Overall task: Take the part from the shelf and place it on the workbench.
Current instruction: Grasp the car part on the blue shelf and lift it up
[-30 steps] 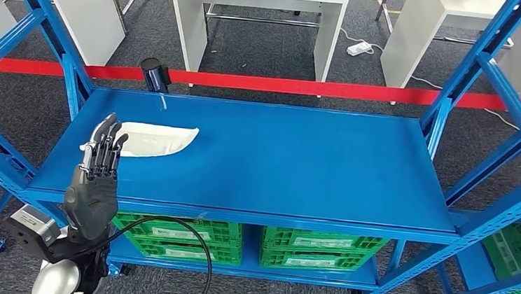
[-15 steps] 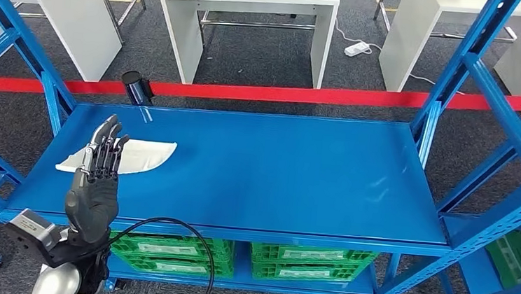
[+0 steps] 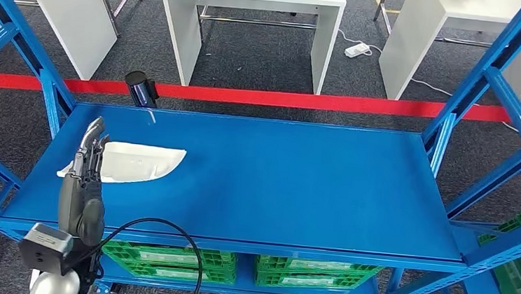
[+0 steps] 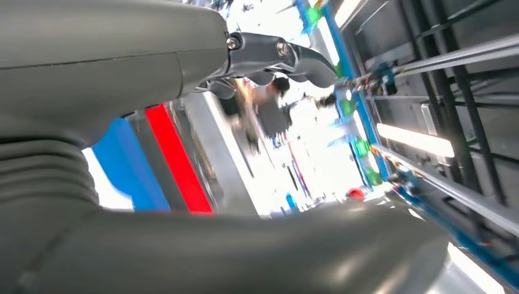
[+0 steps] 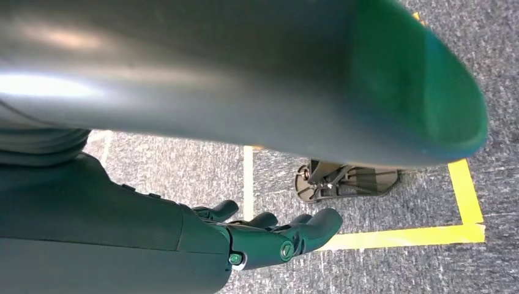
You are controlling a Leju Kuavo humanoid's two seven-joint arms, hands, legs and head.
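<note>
Left hand (image 3: 84, 175) raised, fingers straight, over white part (image 3: 137, 163)

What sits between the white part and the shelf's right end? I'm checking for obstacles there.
Nothing: in the head view, from the white part to the right end the blue shelf surface is bare.

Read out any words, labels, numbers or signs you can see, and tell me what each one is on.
No text can be read.
White labels on the green crates under the blue shelf: too small and blurred.
White part: no marking visible.
</note>
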